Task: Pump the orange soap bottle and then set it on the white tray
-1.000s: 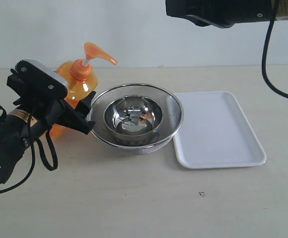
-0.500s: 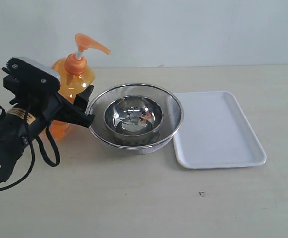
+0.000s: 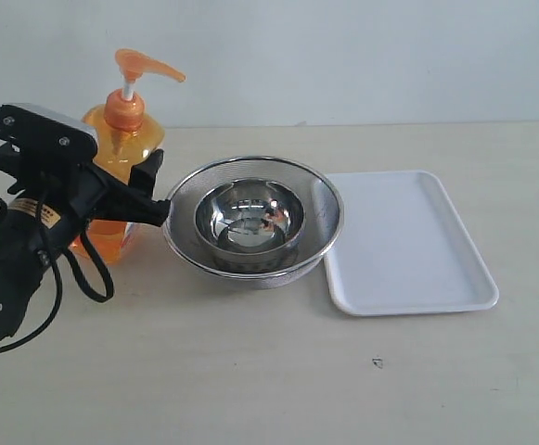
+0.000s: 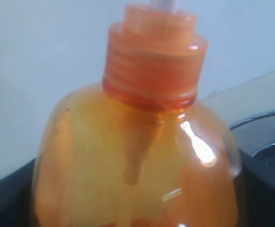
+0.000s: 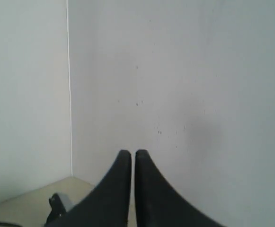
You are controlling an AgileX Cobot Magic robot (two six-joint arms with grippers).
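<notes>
The orange soap bottle [image 3: 125, 153] stands upright at the left, its pump head [image 3: 144, 65] raised on the white stem and pointing right. My left gripper [image 3: 147, 190] is shut on the bottle's body, one black finger [image 3: 150, 167] on each side. In the left wrist view the bottle [image 4: 137, 156] fills the frame, with dark fingers [image 4: 262, 189] at its edges. The white tray [image 3: 408, 241] lies flat on the right with nothing on it. My right gripper [image 5: 132, 155] is shut and empty, facing a pale wall, out of the exterior view.
A steel mesh bowl [image 3: 320, 199] with a smaller steel bowl [image 3: 249, 218] inside it stands between the bottle and the tray, its rim close to my left fingers. Black cables [image 3: 83, 278] hang from the left arm. A small dark speck [image 3: 378, 362] lies on the table's front.
The bottle has swung from tilted to upright and shifted left in my left gripper. The right arm, seen at the top a second ago, has left the exterior view.
</notes>
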